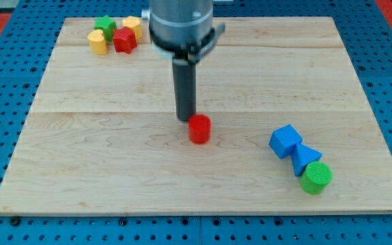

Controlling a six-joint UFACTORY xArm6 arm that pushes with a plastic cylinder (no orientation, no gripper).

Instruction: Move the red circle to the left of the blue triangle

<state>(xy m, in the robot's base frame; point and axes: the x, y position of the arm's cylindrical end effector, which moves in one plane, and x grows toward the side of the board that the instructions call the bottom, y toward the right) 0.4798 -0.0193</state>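
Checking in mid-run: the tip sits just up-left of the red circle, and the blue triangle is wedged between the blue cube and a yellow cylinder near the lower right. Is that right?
Not quite. The camera view shows the blue triangle wedged between the blue cube and a green cylinder, not a yellow one. The rest holds: my tip sits just up-left of the red circle, and that cluster lies near the lower right.

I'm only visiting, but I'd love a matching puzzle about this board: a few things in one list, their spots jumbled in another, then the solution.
Things:
1. red circle
2. green circle
3. green star
4. my tip

Places:
A. top-left cluster of blocks
B. just up-left of the red circle
C. middle of the board
D. lower right, beside the blue triangle

Pairs: 1-C, 2-D, 3-A, 4-B
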